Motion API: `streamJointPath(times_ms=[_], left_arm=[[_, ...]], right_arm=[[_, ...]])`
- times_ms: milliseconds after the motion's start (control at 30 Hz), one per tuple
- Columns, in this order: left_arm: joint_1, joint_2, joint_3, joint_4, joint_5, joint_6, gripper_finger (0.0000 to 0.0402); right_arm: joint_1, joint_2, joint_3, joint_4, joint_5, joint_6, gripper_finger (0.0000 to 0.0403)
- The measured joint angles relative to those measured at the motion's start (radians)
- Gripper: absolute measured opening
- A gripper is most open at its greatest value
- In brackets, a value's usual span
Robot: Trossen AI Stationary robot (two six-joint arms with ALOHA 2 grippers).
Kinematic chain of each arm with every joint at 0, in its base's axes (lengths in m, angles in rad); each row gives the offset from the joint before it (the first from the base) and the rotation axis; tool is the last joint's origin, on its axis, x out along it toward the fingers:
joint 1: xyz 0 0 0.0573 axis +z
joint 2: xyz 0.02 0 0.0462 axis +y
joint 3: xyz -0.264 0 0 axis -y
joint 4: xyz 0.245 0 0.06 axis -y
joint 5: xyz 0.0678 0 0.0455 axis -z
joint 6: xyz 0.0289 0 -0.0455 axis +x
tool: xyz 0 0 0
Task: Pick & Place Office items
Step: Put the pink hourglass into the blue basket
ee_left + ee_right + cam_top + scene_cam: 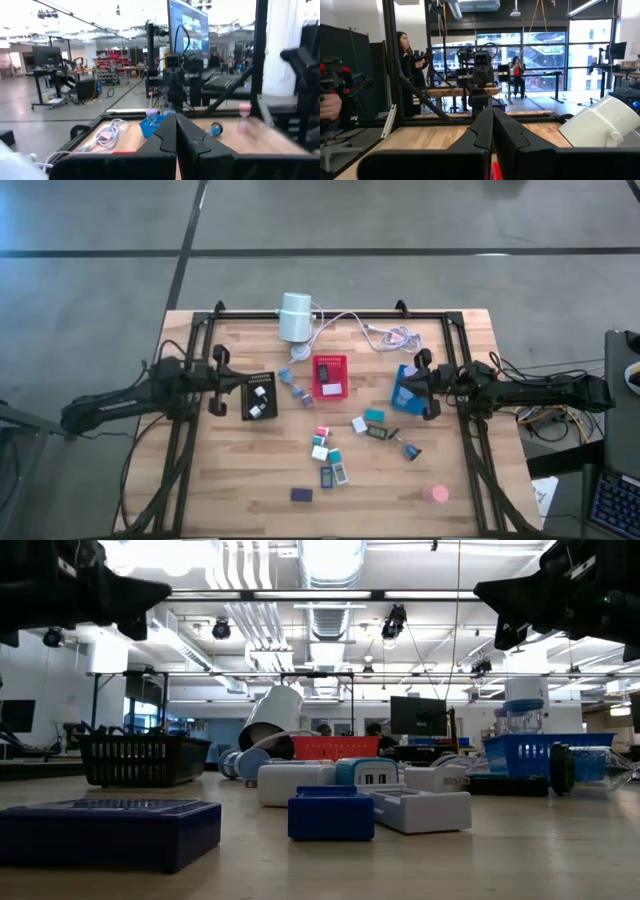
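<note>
The office items lie scattered flat on the wooden table: small white, teal and blue blocks in the middle, a dark blue block and a pink sand timer standing toward the near edge. Two white pieces sit in the black tray, and a dark piece sits in the red tray. My left gripper hovers shut just left of the black tray, holding nothing. My right gripper hovers shut over the blue tray, also holding nothing.
A white cylinder lies tilted at the far edge, its cable coiled to the right. A black frame runs around the table. In the right wrist view, people stand beyond the table.
</note>
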Motion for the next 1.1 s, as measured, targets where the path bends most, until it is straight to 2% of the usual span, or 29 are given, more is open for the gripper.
streamJointPath(times_ms=[433, 533, 867, 1100], left_arm=[[0.004, -0.002, -0.084, 0.013, 0.017, 0.117, 0.0], [0.014, -0.002, -0.085, 0.027, -0.014, 0.137, 0.0], [0.032, -0.002, -0.085, 0.147, -0.03, 0.093, 0.0], [0.032, -0.002, -0.085, 0.086, -0.037, 0.111, 0.0]], right_arm=[[0.0, 0.0, 0.0, -0.002, -0.001, 0.017, 0.0008], [0.0, 0.0, 0.0, -0.002, 0.0, 0.016, 0.0008], [0.0, 0.0, 0.038, 0.0, 0.003, 0.008, 0.0008], [0.0, 0.0, 0.05, 0.0, 0.028, 0.069, 0.0008]])
